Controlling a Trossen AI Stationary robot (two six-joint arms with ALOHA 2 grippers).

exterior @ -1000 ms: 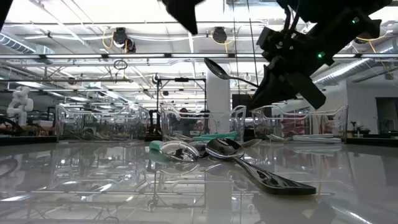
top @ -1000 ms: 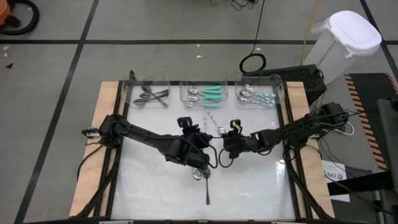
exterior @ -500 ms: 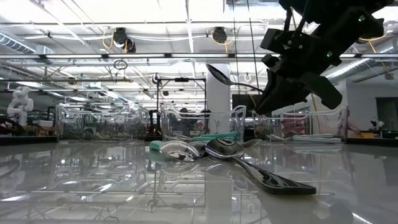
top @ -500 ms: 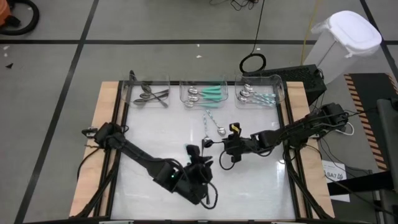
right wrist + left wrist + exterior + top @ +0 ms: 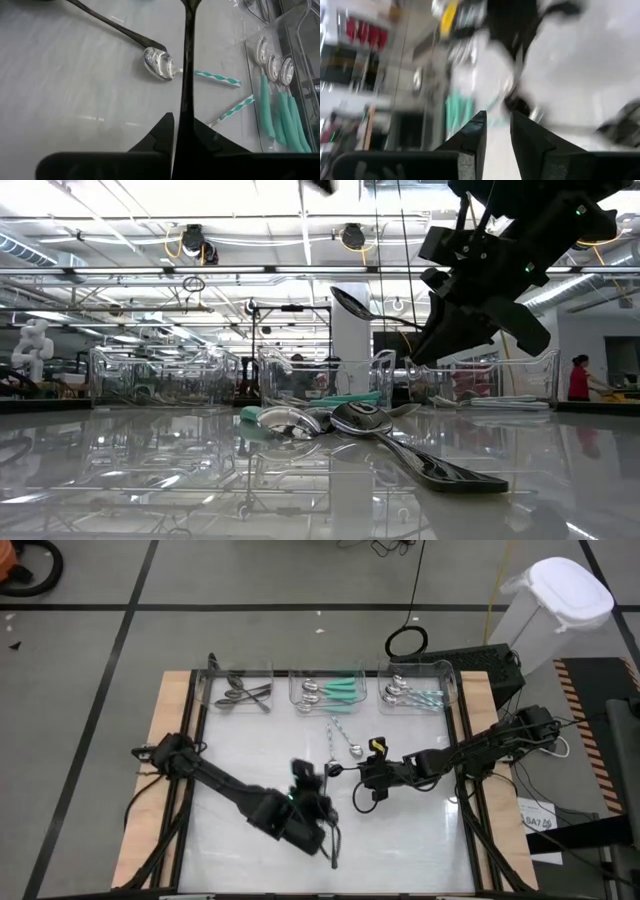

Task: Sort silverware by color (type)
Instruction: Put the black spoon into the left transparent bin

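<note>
The dark spoon clamped in the black right gripper is black along its whole handle. On the glossy white table, a spoon with a shiny silver bowl touches another spoon's dark handle. At its three o'clock, two handles carry teal and white wavy stripes. In the clear middle bin, spoons pair silver bowls with plain teal-green handles.

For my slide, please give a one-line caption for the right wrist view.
Right gripper holding a dark spoon above the white table.
</note>
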